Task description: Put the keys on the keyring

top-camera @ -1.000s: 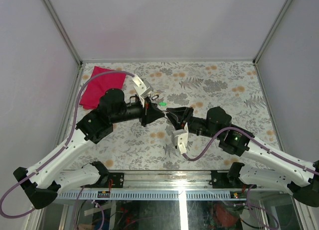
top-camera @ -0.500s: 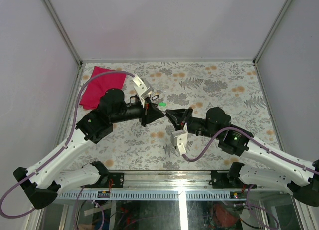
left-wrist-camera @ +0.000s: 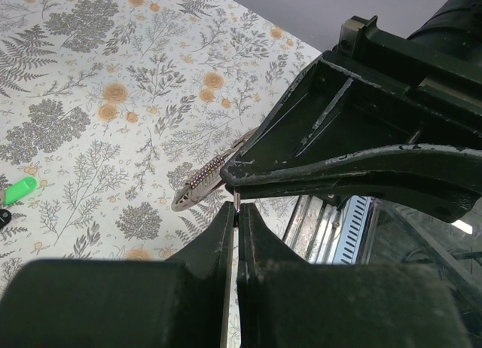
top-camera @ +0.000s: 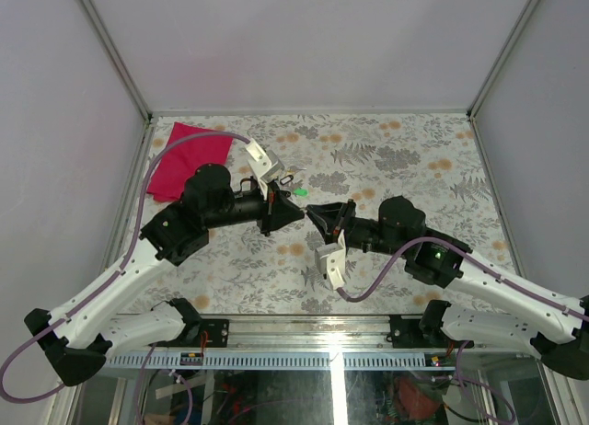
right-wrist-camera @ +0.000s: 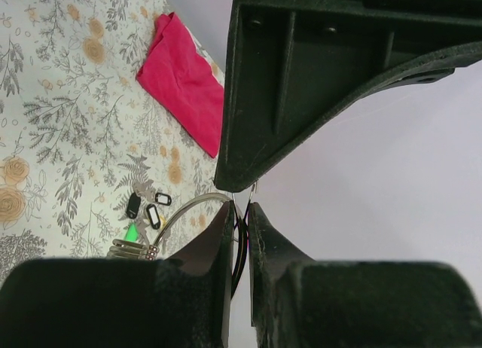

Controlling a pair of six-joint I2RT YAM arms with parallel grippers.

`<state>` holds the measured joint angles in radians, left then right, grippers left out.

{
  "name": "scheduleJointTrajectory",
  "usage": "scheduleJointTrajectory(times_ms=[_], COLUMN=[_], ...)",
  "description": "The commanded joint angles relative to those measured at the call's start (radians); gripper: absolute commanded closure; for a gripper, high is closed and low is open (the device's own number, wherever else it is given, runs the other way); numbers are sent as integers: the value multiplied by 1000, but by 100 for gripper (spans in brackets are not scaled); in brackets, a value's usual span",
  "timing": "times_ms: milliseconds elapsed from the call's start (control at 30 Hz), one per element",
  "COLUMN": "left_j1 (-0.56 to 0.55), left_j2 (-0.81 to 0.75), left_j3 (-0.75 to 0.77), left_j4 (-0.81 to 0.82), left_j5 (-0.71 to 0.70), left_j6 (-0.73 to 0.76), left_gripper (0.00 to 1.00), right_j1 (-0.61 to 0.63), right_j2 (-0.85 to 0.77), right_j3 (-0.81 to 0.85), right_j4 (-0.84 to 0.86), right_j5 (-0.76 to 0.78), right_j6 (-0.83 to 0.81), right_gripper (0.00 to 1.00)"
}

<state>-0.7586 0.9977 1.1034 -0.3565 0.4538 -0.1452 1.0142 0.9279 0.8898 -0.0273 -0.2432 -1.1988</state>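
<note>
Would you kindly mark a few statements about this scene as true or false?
1. The cloth lies at the far left of the table. True.
2. The left gripper holds the green piece. False: the piece lies on the table.
3. Several keys lie on the table close to the green piece. True.
4. The two grippers are at opposite table edges. False: their tips nearly meet over mid-table.
5. The right gripper is wide open. False: its fingers are almost together, and the keyring wire runs to their tips.
</note>
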Motion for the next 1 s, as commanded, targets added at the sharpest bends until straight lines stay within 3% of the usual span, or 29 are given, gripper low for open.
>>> scheduleJointTrajectory(times_ms=[0,67,300,367,967], left_j1=[-5,-4,-4,-4,-5], left_j2=[-14,-13,-49,-71,-126], left_j3=[47,47,38,30,-29], left_j4=[34,34,37,36,24], left_j5=[28,34,45,38,-44], left_j6=[-5,-6,-14,-21,-111], left_gripper=[100,99,73,70,69], right_j1=[25,32,40,42,52], right_j2=[8,8,0,-7,-77], right_j3=[77,82,93,95,74], right_j4=[-60,-72,-91,-97,-154], right_j5=[63,75,103,109,130], right_j6=[-15,-16,8,8,-56], right_gripper=[100,100,100,100,100])
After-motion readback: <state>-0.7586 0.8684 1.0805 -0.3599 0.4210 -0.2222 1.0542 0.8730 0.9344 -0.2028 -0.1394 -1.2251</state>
